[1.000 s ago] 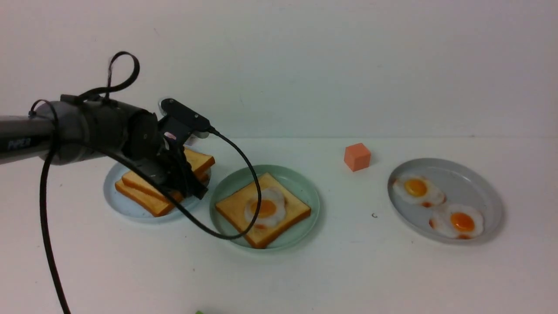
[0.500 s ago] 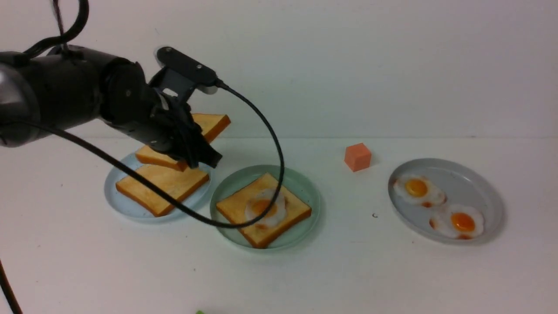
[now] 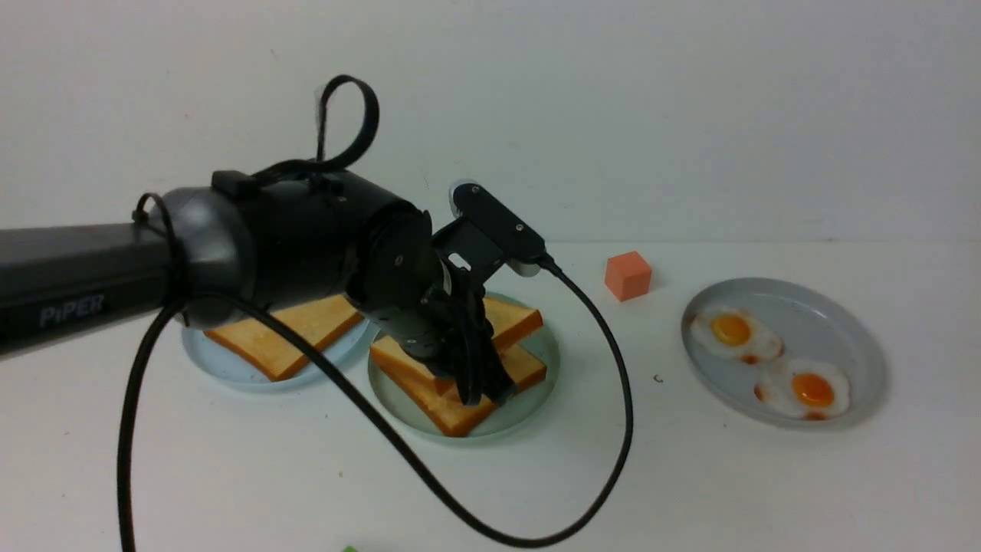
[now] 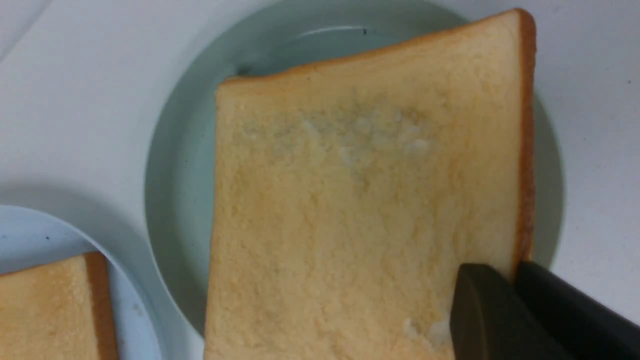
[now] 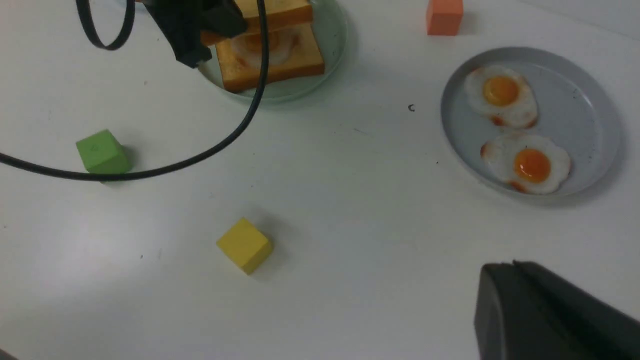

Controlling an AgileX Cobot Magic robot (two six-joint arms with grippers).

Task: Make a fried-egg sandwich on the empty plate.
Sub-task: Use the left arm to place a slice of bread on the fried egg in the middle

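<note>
The green plate (image 3: 529, 414) bears 1 lower toast slice (image 3: 457, 418) with 1 fried egg (image 5: 280, 52) on it. The grey plate (image 3: 862, 360), at right, bears 2 fried eggs. The pale blue plate (image 3: 230, 374), at left, bears 1 toast slice (image 3: 287, 337). The left gripper (image 4: 517, 280) is clamped on the edge of 1 upper toast slice (image 4: 350, 200), over the egg and lower slice. The right gripper (image 5: 510, 272) is closed, holding 0 items. 1 orange cube (image 3: 628, 276) lies far, between green and grey plates.
</note>
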